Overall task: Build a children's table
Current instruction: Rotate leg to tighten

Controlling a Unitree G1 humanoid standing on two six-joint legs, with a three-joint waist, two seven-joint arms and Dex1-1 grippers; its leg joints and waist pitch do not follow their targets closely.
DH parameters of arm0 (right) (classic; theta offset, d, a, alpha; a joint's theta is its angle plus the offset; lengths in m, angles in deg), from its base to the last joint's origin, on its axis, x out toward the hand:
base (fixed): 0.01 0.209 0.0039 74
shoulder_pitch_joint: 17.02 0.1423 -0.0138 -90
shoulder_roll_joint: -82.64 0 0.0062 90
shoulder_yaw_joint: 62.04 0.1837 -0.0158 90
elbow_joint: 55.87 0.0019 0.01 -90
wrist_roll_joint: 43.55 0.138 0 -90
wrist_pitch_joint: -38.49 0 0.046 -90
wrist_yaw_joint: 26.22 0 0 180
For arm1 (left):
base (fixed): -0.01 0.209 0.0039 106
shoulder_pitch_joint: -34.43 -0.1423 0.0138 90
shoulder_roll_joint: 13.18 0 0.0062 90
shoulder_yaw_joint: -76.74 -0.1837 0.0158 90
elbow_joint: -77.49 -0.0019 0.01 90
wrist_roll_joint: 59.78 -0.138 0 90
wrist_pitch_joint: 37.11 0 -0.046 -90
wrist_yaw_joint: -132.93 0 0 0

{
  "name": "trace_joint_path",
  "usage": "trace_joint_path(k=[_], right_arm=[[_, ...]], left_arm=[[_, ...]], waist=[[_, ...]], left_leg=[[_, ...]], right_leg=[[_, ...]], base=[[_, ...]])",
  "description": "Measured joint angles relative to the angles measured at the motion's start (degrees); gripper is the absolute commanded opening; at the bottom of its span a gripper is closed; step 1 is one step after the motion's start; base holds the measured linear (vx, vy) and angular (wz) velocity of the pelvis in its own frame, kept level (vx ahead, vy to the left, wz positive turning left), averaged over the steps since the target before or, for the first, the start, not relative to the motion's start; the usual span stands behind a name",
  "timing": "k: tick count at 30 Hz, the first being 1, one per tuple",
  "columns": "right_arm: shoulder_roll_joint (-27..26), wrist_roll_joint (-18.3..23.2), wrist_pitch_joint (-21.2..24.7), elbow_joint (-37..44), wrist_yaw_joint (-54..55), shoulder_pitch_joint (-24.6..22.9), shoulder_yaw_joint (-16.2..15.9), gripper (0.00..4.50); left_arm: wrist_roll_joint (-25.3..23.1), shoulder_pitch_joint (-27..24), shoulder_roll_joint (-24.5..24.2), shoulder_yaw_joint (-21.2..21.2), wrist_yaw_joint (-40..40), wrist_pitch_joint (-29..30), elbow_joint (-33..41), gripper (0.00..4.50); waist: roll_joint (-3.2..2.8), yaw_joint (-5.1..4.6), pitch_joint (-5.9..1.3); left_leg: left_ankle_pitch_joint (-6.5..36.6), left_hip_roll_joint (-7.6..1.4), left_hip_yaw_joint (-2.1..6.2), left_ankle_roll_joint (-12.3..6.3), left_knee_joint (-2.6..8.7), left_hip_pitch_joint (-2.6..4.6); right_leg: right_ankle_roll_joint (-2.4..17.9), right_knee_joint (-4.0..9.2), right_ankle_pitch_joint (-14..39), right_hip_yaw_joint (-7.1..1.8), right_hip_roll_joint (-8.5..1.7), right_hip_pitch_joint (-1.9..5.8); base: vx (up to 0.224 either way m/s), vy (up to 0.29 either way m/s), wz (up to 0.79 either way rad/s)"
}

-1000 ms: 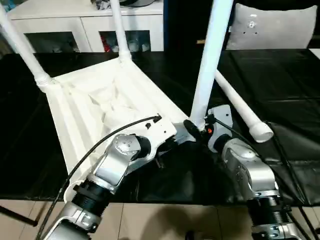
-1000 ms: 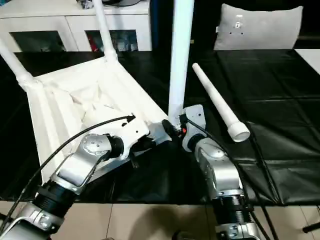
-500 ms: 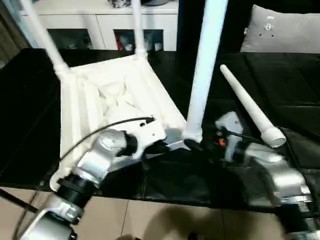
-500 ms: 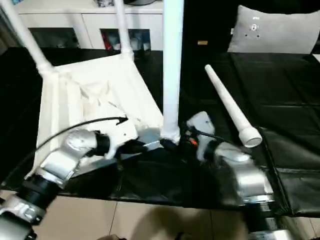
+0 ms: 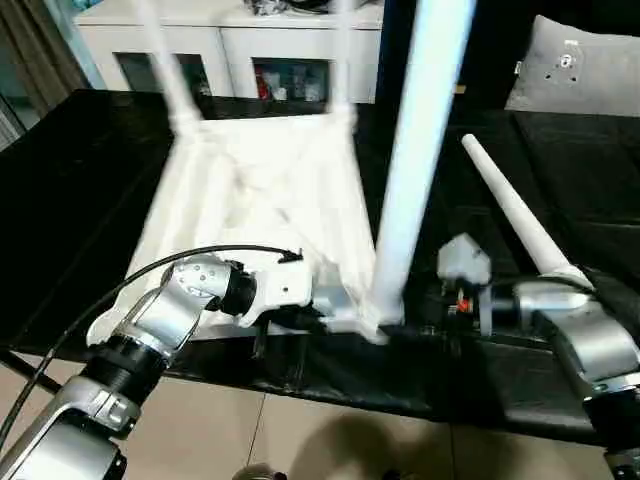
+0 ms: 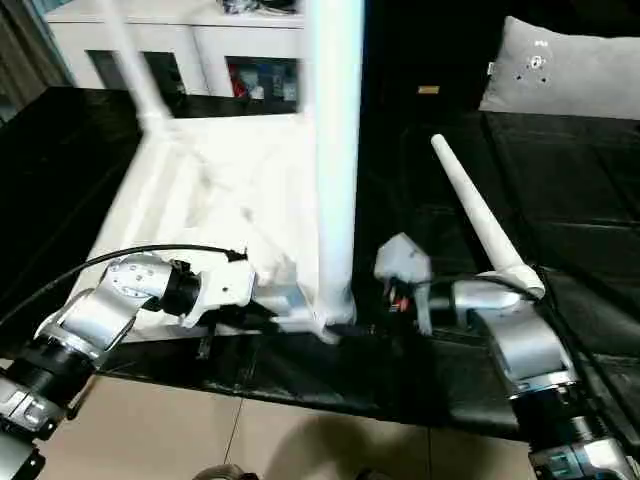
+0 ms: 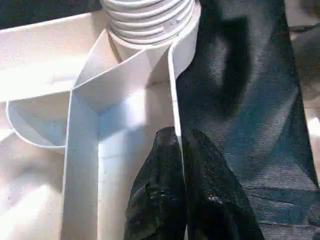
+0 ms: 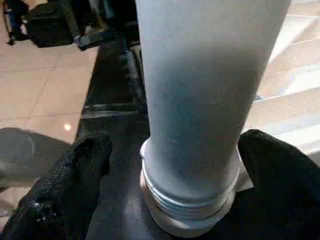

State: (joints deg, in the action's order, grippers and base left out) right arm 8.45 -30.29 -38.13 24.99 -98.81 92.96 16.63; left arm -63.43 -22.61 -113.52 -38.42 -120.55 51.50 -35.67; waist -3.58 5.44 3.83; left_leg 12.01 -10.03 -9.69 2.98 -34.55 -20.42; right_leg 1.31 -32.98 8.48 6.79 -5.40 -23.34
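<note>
The children's table top [image 5: 260, 200] lies upside down on the black work surface, its ribbed underside up. Two legs [image 5: 165, 70] stand in its far corners. A third leg [image 5: 415, 150] stands upright in the near right corner socket. A loose leg [image 5: 515, 215] lies on the black cover to the right. My left gripper [image 7: 179, 137] is shut on the top's thin rim wall just beside that near socket [image 7: 147, 20]. My right gripper [image 8: 177, 150] is open, one finger [image 8: 75, 170] on each side of the upright leg's threaded base [image 8: 187, 200].
A white glass-doored cabinet [image 5: 250, 40] stands behind the work surface and a grey cushion [image 5: 580, 70] lies at the back right. The surface's front edge [image 5: 330, 390] runs just below both grippers, with tiled floor beneath. A black cable [image 5: 150, 275] loops off my left forearm.
The right gripper's fingers have spread wider around the upright leg's base. The head view has swung. The left gripper keeps its hold on the rim.
</note>
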Motion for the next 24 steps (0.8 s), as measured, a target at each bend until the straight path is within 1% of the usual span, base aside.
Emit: trace_joint_path(k=[1, 10, 14, 15, 16, 18, 21, 24], right_arm=[[0.16, 0.04, 0.0, -0.12, -0.6, 0.18, -0.42, 4.2], [0.25, -0.66, -0.48, -2.75, -1.34, 1.42, -1.59, 3.34], [0.19, -0.6, -0.38, -2.9, -1.27, 1.63, -1.55, 3.05], [0.13, -0.58, -0.37, -2.95, -1.26, 1.62, -1.52, 3.05], [0.03, -0.53, -0.35, -3.03, -1.26, 1.63, -1.48, 2.85], [-0.15, -0.35, -0.11, -3.12, -1.22, 1.62, -1.37, 2.8], [-0.7, 0.51, 1.65, -2.67, -0.91, 0.74, -0.42, 2.74], [-1.92, 1.02, 3.92, -0.85, 1.1, -0.51, 0.35, 2.72]], left_arm=[[0.01, 0.32, 0.0, -0.17, -0.65, -0.51, -0.48, 0.0], [0.51, 0.67, 0.17, -0.51, -1.76, -1.81, -1.03, 0.0], [0.58, 0.77, 0.19, -0.49, -1.95, -2.45, -1.8, 0.0], [0.59, 0.77, 0.18, -0.47, -1.97, -2.48, -1.84, 0.0], [0.59, 0.78, 0.18, -0.46, -1.99, -2.48, -1.86, 0.0], [0.71, 0.77, 0.16, -0.43, -2.03, -2.47, -1.86, 0.0], [1.53, 0.52, 0.27, 0.0, -2.2, -1.23, -1.65, 0.0], [2.07, -0.67, 1.09, 1.2, -1.27, 2.89, 0.08, 0.0]], waist=[[0.0, -0.08, 0.0], [0.08, -0.2, 0.03], [0.09, -0.2, 0.03], [0.09, -0.21, 0.03], [0.09, -0.23, 0.03], [0.1, -0.24, 0.04], [0.12, -0.21, 0.04], [0.12, -0.36, 0.04]], left_leg=[[0.0, 0.0, 0.0, 0.01, 0.0, -0.01], [-0.02, -0.01, -0.01, -0.02, 0.01, -0.08], [-0.07, -0.01, -0.01, -0.12, 0.01, -0.1], [-0.07, -0.01, -0.01, -0.12, 0.02, -0.1], [-0.07, -0.01, -0.01, -0.12, 0.02, -0.1], [-0.07, -0.01, -0.01, -0.12, 0.02, -0.1], [-0.07, -0.01, -0.01, -0.12, 0.02, -0.1], [-0.07, -0.01, -0.04, -0.11, 0.03, -0.11]], right_leg=[[-0.09, -0.02, 0.05, 0.0, 0.0, 0.0], [-0.11, -0.04, 0.07, -0.01, 0.01, 0.0], [-0.11, -0.04, 0.09, -0.01, 0.01, 0.0], [-0.11, -0.04, 0.09, -0.01, 0.01, 0.0], [-0.11, -0.04, 0.09, -0.01, 0.01, 0.0], [-0.11, -0.04, 0.09, -0.01, 0.01, 0.0], [-0.12, -0.04, 0.1, 0.0, 0.01, 0.0], [-0.11, -0.05, 0.09, -0.03, 0.01, 0.0]], base=[[0.0, 0.0, 0.0], [0.0, 0.0, 0.0], [0.0, 0.0, 0.0], [0.0, 0.0, 0.0], [0.0, 0.0, 0.0], [0.0, 0.0, 0.0], [0.0, 0.0, 0.0], [0.0, 0.0, 0.0]])
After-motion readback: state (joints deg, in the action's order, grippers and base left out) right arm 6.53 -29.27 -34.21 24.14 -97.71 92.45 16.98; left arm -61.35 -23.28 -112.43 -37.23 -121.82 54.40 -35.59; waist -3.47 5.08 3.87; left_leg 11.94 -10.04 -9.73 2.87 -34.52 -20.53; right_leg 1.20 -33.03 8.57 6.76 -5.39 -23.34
